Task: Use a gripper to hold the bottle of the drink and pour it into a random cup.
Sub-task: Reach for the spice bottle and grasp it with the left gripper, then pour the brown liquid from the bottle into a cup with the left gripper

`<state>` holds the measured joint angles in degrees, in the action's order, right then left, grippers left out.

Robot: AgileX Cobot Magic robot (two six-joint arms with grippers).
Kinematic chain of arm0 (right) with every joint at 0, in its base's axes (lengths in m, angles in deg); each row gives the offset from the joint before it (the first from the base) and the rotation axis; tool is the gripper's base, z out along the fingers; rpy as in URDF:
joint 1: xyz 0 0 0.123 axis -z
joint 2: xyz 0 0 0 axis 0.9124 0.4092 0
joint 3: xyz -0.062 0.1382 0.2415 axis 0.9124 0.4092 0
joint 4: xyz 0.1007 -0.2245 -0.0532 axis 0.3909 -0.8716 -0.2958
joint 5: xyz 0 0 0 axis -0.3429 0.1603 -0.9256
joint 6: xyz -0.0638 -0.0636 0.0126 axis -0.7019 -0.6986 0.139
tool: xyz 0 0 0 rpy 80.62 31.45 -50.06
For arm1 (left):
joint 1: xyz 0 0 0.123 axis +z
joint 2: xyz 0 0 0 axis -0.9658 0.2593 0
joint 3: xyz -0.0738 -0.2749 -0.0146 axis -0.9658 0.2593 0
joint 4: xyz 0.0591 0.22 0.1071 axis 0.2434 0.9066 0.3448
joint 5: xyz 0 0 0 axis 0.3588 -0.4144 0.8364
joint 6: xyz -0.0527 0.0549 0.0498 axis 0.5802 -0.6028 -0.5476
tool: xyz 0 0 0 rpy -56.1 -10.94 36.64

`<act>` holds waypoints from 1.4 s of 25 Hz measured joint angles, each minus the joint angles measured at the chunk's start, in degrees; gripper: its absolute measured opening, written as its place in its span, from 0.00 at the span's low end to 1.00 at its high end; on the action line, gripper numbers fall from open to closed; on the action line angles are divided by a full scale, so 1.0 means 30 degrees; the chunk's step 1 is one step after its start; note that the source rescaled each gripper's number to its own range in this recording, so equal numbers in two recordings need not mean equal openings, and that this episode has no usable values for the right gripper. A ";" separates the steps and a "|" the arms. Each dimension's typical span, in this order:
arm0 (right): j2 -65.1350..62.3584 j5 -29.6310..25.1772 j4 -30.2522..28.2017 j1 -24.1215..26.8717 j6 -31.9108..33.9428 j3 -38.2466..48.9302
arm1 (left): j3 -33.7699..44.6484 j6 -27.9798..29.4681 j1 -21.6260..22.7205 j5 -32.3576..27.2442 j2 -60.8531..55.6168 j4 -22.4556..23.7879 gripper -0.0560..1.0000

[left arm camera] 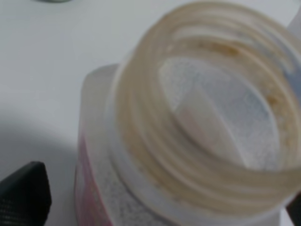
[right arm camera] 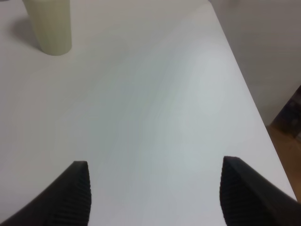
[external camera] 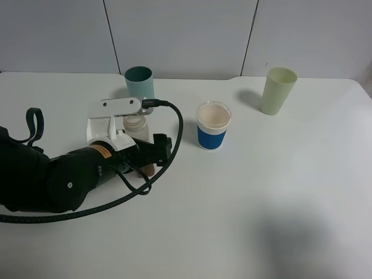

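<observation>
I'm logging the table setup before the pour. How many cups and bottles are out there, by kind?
Cups: 3 (teal cup, white cup with a blue band, pale green cup)
Bottles: 1 (clear bottle)
Total: 4

High view over table (external camera: pixel 279 192), left wrist tight on bottle (left arm camera: pixel 141 155), right wrist downward

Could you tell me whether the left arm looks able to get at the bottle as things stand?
Probably yes: its open tool straddles the bottle, a fingertip showing on either side, with nothing else between.
</observation>
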<state>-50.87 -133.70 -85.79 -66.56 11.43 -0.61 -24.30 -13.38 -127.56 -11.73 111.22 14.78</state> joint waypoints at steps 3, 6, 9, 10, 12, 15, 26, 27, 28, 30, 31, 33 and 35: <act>0.0000 0.0000 0.0000 0.0000 0.0000 0.0000 | 0.0000 -0.0018 0.0000 0.0000 0.0000 0.0000 0.87; 0.0000 0.0000 0.0000 0.0000 0.0000 0.0000 | -0.0017 -0.0026 0.0000 -0.0026 0.0000 0.0019 0.69; 0.0000 0.0000 0.0000 0.0000 0.0000 0.0000 | -0.0036 -0.0026 0.0000 -0.0122 0.0000 -0.0038 0.47; 0.0000 0.0000 0.0000 0.0000 0.0000 0.0000 | -0.0036 -0.0041 0.0000 -0.0122 0.0000 -0.0037 0.39; 0.0000 0.0000 0.0000 0.0000 0.0000 0.0000 | -0.0075 -0.0081 0.0000 -0.0138 0.0000 -0.0056 0.23; 0.0000 0.0000 0.0000 0.0000 0.0000 0.0000 | -0.0099 -0.0063 0.0000 -0.0310 0.0000 -0.0056 0.06; 0.0000 0.0000 0.0000 0.0000 0.0000 0.0000 | -0.0099 -0.0063 0.0000 -0.0475 0.0000 0.0589 0.06; 0.0000 0.0000 0.0000 0.0000 0.0000 0.0000 | -0.0099 -0.0063 0.0000 -0.0521 0.0000 0.0728 0.06; 0.0000 0.0000 0.0000 0.0000 0.0000 0.0000 | -0.0099 -0.0137 0.0000 -0.0558 0.0000 0.0909 0.06; 0.0000 0.0000 0.0000 0.0000 0.0000 0.0000 | -0.0099 -0.0260 0.0000 -0.0649 0.0000 0.1239 0.06; 0.0000 0.0000 0.0000 0.0000 0.0000 0.0000 | -0.0099 -0.0322 0.0000 -0.0688 0.0000 0.1437 0.06; 0.0000 0.0000 0.0000 0.0000 0.0000 0.0000 | -0.0099 -0.0418 0.0000 -0.0799 0.0000 0.1820 0.06; 0.0000 0.0000 0.0000 0.0000 0.0000 0.0000 | -0.0099 -0.0477 0.0000 -0.0910 0.0000 0.2337 0.06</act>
<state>-50.87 -133.70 -85.79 -66.56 11.43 -0.61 -24.60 -14.81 -127.56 -14.46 111.22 21.79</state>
